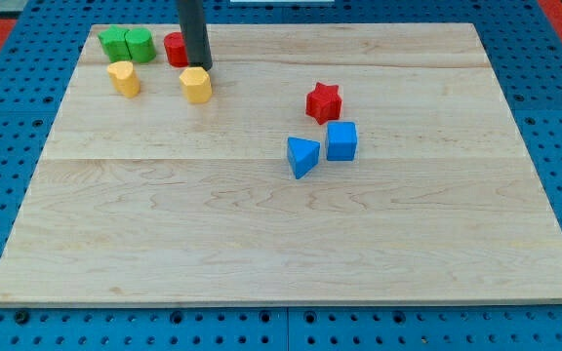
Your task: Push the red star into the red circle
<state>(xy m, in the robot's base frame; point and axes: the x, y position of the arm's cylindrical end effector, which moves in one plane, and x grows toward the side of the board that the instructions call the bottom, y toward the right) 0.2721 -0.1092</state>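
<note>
**Red star sits well right of its target**

You have no pincer here, only a rod; my tip (pixel 204 67) rests at the far left, touching the yellow hexagon (pixel 196 84) and just right of the red circle (pixel 176 49). The red star (pixel 324 101) lies right of centre, just beyond the blue cube (pixel 341 140) and blue triangle (pixel 302 156). Judge it light, rigid and prone to spin: press its right side squarely, between points, aiming left and far.
</note>
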